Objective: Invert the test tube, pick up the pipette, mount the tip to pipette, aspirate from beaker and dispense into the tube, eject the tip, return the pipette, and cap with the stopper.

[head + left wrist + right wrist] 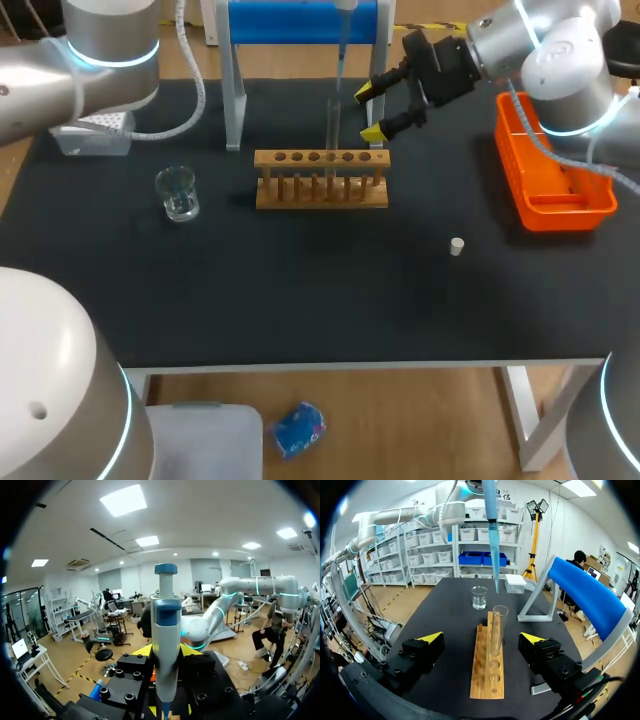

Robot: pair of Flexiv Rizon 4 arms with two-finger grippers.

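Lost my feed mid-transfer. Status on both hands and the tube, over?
Left hand shut on pipette, its tip above the test tube. Right hand open, near the tube in the rack. Nothing between tip and tube.

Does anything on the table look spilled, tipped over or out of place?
Nothing stands out. The clear glass test tube stands upright in the wooden rack, the small glass beaker is upright, and the blue-and-white pipette in the left gripper hangs straight above the tube. The small white stopper lies loose on the black table.
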